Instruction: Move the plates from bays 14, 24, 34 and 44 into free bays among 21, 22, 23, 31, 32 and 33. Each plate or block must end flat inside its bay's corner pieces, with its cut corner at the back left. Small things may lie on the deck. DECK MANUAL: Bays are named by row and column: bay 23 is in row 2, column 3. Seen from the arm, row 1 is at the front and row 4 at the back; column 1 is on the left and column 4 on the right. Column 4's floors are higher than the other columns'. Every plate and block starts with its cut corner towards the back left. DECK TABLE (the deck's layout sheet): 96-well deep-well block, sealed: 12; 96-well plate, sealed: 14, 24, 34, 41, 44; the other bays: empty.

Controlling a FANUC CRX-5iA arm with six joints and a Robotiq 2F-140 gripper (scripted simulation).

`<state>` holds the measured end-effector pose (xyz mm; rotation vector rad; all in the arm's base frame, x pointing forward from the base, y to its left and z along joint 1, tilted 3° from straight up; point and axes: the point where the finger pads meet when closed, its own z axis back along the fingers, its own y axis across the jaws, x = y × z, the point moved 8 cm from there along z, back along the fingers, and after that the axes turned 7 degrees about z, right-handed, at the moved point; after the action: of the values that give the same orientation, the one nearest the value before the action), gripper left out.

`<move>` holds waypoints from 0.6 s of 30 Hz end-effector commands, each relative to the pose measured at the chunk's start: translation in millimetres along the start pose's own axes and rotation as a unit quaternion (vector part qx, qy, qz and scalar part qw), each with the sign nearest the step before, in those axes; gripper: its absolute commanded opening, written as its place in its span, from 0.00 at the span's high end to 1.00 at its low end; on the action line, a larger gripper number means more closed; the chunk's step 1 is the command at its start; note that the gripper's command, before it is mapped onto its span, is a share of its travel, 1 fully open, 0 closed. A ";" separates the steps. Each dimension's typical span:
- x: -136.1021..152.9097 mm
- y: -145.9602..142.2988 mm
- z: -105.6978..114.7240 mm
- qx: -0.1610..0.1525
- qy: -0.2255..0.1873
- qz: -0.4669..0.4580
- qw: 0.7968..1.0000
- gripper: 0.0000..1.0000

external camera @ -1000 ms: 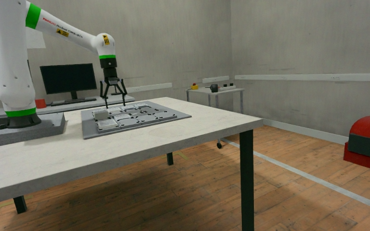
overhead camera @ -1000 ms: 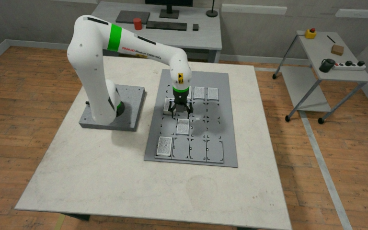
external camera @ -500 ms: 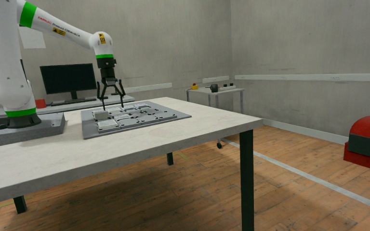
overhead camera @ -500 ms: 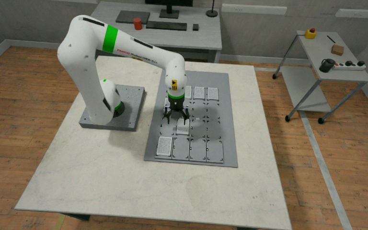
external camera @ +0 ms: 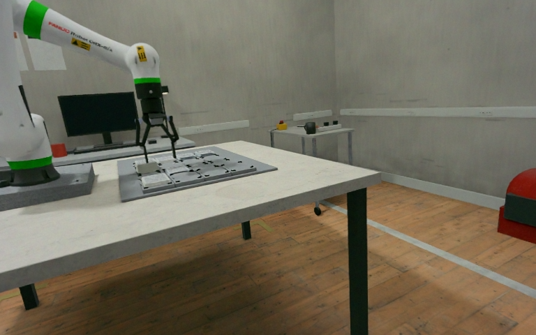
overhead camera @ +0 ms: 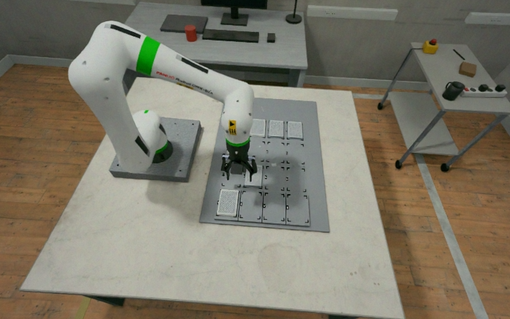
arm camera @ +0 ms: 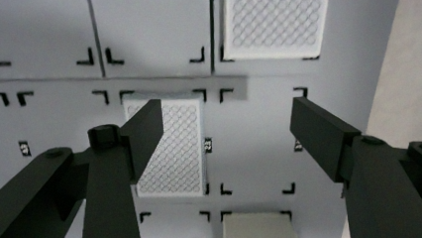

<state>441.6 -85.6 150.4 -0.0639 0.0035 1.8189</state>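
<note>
My gripper [overhead camera: 239,171] is open and empty and hangs a little above the grey deck [overhead camera: 265,165], over the bare bay in the front row between the deep-well block and the raised column. In the wrist view the gripper [arm camera: 233,136] frames that bare bay. A sealed plate [overhead camera: 227,201] lies in raised bay 14; it also shows in the wrist view [arm camera: 274,27]. Another plate [overhead camera: 254,175] lies in bay 23, partly behind my left finger in the wrist view [arm camera: 168,149]. Three plates [overhead camera: 276,128] lie in column 1, in bays 21, 31 and 41.
The sealed deep-well block [arm camera: 258,225] stands in bay 12, mostly hidden under my wrist in the top view. The other raised bays [overhead camera: 274,209] of column 4 hold nothing. A small pale bit [overhead camera: 273,164] lies mid-deck. The arm's base [overhead camera: 154,146] stands left of the deck.
</note>
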 end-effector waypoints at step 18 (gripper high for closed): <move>-62.2 36.0 0.6 -0.001 0.000 0.000 1.000 0.30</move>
<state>423.7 -146.8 152.0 -0.0642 0.0034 1.8189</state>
